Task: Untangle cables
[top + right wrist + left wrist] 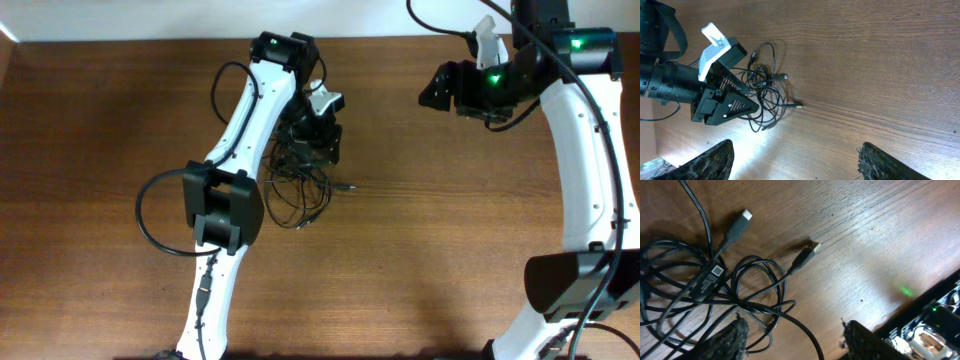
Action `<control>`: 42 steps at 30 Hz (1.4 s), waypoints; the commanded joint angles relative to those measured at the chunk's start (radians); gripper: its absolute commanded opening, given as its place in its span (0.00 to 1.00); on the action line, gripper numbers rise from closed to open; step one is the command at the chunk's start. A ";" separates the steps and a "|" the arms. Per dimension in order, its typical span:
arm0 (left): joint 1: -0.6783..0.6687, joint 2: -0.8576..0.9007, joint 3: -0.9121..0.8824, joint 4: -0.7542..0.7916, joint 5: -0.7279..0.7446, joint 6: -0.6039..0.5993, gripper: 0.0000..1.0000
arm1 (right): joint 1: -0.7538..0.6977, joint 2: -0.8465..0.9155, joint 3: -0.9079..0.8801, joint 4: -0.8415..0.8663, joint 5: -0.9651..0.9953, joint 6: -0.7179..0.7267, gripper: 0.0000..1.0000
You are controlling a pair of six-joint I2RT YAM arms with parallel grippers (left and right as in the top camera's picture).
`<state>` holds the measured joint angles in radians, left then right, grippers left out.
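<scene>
The cables are thin black cords in a tangled pile on the wooden table, left of centre. One silver-tipped plug sticks out to the right. In the left wrist view the tangle fills the left side, with two silver-tipped plugs lying loose. My left gripper is open above the pile's far part, no cord between its fingers. My right gripper is open and empty, high above the table's far right; its view shows the pile and the left gripper.
The left arm slants from the front edge up over the pile. The right arm stands along the right side. The table's far edge runs along the top. Bare wood lies right of the pile.
</scene>
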<state>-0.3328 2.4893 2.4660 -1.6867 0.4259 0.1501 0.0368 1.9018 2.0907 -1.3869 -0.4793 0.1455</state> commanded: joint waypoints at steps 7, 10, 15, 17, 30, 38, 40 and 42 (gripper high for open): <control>-0.002 -0.064 -0.040 -0.002 0.002 0.013 0.49 | -0.005 0.002 0.004 -0.013 0.047 -0.011 0.81; -0.034 -0.066 -0.116 -0.002 -0.135 0.012 0.66 | -0.005 0.002 0.004 -0.016 0.048 -0.019 0.81; -0.040 -0.066 -0.352 0.042 -0.107 0.013 0.61 | -0.005 0.002 0.004 -0.011 0.047 -0.034 0.81; -0.042 -0.066 -0.356 0.073 -0.045 0.013 0.53 | -0.005 0.002 0.004 -0.012 0.047 -0.034 0.81; -0.024 -0.151 0.523 -0.002 0.171 -0.066 0.00 | -0.004 0.002 0.004 0.032 -0.122 -0.034 0.81; -0.023 -0.172 0.668 0.058 0.161 -0.159 0.00 | 0.027 0.002 0.004 0.216 -0.345 0.075 0.80; -0.022 -0.173 0.668 0.076 0.145 -0.179 0.00 | 0.068 0.002 0.004 0.241 -0.343 0.085 0.80; -0.019 -0.173 0.668 0.115 0.147 -0.254 0.00 | 0.118 0.002 0.004 0.252 -0.227 0.176 0.80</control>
<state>-0.3622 2.3280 3.1279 -1.6108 0.5720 -0.0212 0.1066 1.9018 2.0907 -1.1416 -0.7776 0.2379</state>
